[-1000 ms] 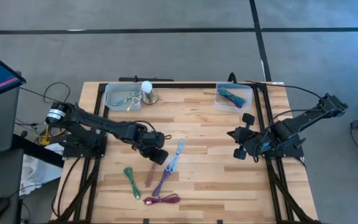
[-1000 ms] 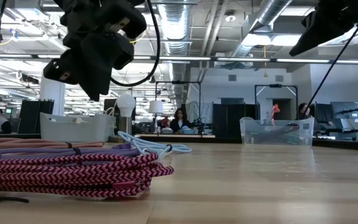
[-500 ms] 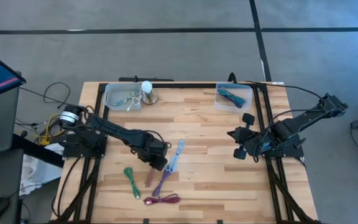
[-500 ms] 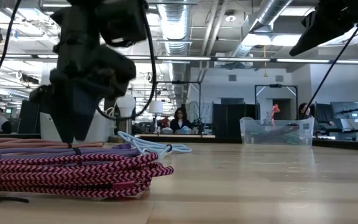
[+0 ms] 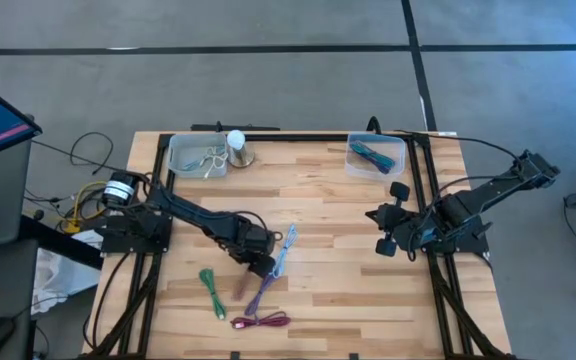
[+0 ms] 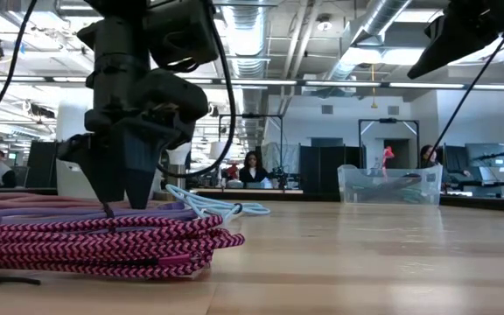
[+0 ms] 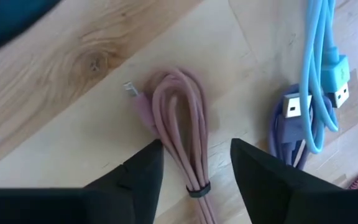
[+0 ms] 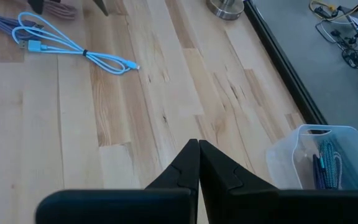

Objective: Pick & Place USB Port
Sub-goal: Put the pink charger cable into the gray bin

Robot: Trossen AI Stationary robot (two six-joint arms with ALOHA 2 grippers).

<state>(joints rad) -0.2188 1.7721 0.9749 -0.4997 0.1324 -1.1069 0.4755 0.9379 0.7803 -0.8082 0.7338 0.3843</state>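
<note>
**Left pincer spread over the pink cable**

I have the left pincer (image 7: pixel 191 163) down low over the wooden surface (image 5: pixel 338 290), its two dark fingers (image 7: pixel 138 171) spread apart with the coiled pink cable (image 7: pixel 182 134) lying between them. From my wrist camera the fingers straddle the bundle on either side, close to it; I can't tell whether they touch it, and nothing is gripped. The cable lies flat, its small connector showing at one end and a dark tie around the loops.

Just beside it lie the purple cable (image 7: pixel 294 124) and the light blue cable (image 7: pixel 325 56), the blue one crossing over the purple. From above, the green cable (image 5: pixel 211 290) lies to the left of this group and the magenta cable (image 5: pixel 260 322) sits nearest the front edge.

At the far side, the left bin (image 5: pixel 196 156) holds a pale cable, with a white-topped object (image 5: pixel 236 146) next to it; the right bin (image 5: pixel 376 155) holds blue cables.

The right pincer (image 8: pixel 198 163) waits at the right side of the surface, fingers pressed together and holding nothing.
</note>
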